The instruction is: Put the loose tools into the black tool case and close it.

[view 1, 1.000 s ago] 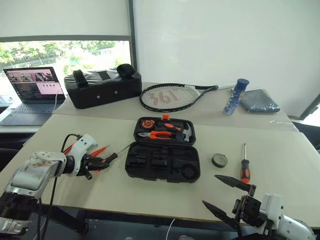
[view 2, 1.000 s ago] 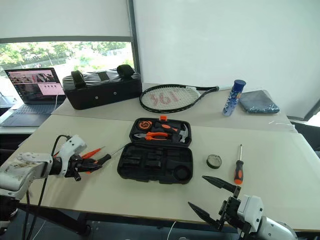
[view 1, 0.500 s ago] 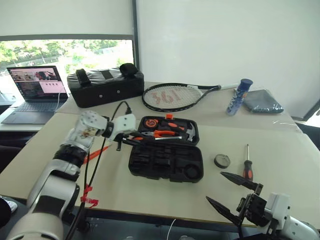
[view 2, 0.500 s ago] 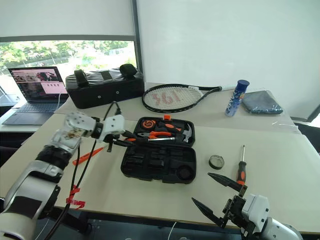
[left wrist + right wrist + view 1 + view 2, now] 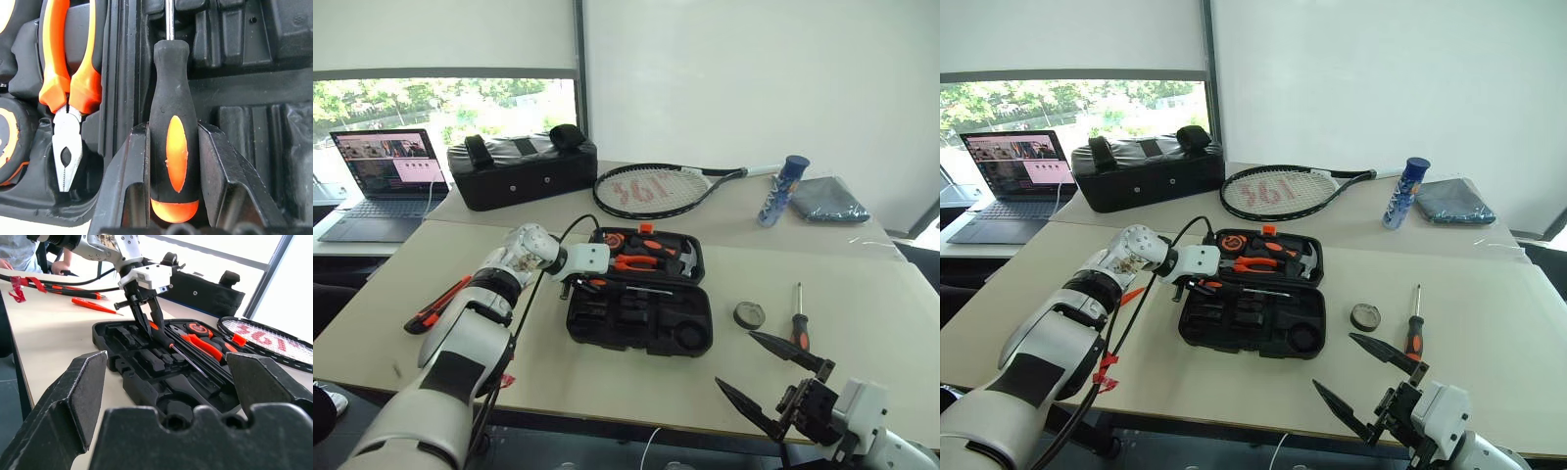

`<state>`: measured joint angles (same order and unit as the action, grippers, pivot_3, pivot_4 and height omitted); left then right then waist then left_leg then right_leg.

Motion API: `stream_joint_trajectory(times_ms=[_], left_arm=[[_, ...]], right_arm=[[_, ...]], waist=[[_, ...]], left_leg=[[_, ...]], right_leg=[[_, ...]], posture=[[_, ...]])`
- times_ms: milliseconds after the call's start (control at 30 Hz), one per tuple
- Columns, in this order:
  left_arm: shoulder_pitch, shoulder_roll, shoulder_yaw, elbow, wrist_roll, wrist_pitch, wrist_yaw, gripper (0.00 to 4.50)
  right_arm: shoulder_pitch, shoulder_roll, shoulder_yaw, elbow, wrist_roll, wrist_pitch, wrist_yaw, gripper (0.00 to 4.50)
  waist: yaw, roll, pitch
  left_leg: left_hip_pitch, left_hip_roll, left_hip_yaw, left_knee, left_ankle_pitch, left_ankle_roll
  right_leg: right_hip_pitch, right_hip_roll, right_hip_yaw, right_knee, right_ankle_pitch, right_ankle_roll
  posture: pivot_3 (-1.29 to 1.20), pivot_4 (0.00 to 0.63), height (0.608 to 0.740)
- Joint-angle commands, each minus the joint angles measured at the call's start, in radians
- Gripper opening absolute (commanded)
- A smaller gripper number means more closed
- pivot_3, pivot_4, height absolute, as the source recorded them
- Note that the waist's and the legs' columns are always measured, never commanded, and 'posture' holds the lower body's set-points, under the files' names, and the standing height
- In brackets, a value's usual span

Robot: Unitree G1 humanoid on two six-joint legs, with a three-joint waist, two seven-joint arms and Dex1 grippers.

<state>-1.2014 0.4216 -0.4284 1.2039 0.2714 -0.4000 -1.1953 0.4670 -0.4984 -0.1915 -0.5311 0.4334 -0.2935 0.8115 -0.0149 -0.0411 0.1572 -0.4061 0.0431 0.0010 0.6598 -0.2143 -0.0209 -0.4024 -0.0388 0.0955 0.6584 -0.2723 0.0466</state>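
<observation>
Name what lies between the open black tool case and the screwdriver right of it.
A small round dark tape roll, in the left eye view, touching neither the black plastic tool case nor the black-and-orange-handled screwdriver.

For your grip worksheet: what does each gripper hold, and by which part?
Left gripper clamps a black-and-orange screwdriver by its handle, over the tool case. Right gripper is open, holding nothing.

Open tool case [image 5: 641,318], gripped screwdriver [image 5: 174,147]

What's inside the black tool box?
Inside the black tool case sit orange-handled pliers, a tape measure and a hammer. The left gripper holds a screwdriver over the slots, hiding what lies beneath.
</observation>
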Motion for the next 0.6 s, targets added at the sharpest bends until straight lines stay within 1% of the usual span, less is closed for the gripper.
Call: stream_joint_trajectory(times_ms=[33,100,133,167,233,300,433,533,600], left_arm=[[-0.025,-0.009,0.001,0.018,0.031,-0.007,0.012,0.86],[-0.028,-0.013,0.007,0.022,0.03,0.003,0.004,1.86],[-0.029,-0.016,0.019,0.023,0.018,0.012,-0.007,2.01],[-0.03,-0.017,0.031,0.019,0.008,0.002,-0.008,2.44],[-0.033,-0.01,0.057,0.009,-0.011,-0.023,-0.019,3.08],[-0.036,0.001,0.101,-0.008,-0.06,-0.048,-0.077,3.69],[-0.052,0.029,0.187,-0.039,-0.144,-0.053,-0.168,3.69],[-0.056,0.04,0.231,-0.05,-0.18,-0.005,-0.202,3.69],[-0.032,0.049,0.223,-0.043,-0.152,-0.01,-0.162,3.17]], right_arm=[[-0.001,-0.004,-0.006,-0.035,0.008,0.005,-0.01,4.5],[-0.002,-0.007,-0.004,-0.032,0.01,0.005,-0.01,4.5],[-0.003,-0.007,-0.003,-0.03,0.01,0.006,-0.009,4.5],[-0.003,-0.007,-0.002,-0.029,0.011,0.006,-0.008,4.5],[-0.002,-0.008,0.001,-0.027,0.012,0.007,-0.006,4.5],[-0.001,-0.009,0.003,-0.024,0.015,0.006,-0.003,4.5],[-0.007,-0.01,0.009,-0.012,0.016,0.005,0.002,4.5],[-0.016,-0.01,0.018,-0.002,0.014,0.004,0.004,4.5],[-0.027,-0.007,0.028,0.002,0.009,0.006,0.003,4.5]], waist=[[0.0,0.0,0.0],[0.0,0.0,0.0],[0.0,0.0,0.0],[0.001,0.0,0.0],[0.002,0.001,0.0],[0.001,0.0,0.0],[-0.004,0.0,0.0],[-0.006,0.0,0.0],[-0.004,0.0,0.0]], left_leg=[[0.0,0.0,0.0,0.0,0.0,0.0],[0.0,0.0,0.0,0.0,0.0,0.0],[0.0,0.0,0.0,0.0,0.0,0.0],[0.0,0.0,0.0,0.0,0.0,0.0],[0.001,0.0,0.0,0.0,0.0,0.0],[0.0,0.0,0.0,0.0,0.0,0.0],[-0.002,0.0,0.0,0.0,0.0,0.0],[-0.002,0.0,0.0,0.0,0.0,0.001],[-0.002,0.0,0.0,0.0,0.0,0.001]], right_leg=[[0.0,0.0,0.0,0.0,0.0,0.0],[0.0,0.0,0.0,0.0,0.0,0.0],[0.0,0.0,0.0,0.0,0.0,0.0],[0.0,0.0,0.0,0.0,0.0,0.0],[0.001,0.0,0.0,0.0,0.0,0.0],[0.0,0.0,0.0,0.0,0.0,0.0],[-0.001,0.0,0.0,-0.001,0.0,0.0],[-0.001,0.0,0.0,0.0,0.001,0.0],[-0.001,0.0,0.0,0.0,0.0,0.0]], posture=[[0.0,0.15,0.74],[0.0,0.15,0.74],[0.0,0.15,0.74],[0.0,0.15,0.74],[0.0,0.15,0.74],[0.0,0.15,0.74],[0.0,0.15,0.74],[0.0,0.15,0.74],[0.0,0.15,0.74]])
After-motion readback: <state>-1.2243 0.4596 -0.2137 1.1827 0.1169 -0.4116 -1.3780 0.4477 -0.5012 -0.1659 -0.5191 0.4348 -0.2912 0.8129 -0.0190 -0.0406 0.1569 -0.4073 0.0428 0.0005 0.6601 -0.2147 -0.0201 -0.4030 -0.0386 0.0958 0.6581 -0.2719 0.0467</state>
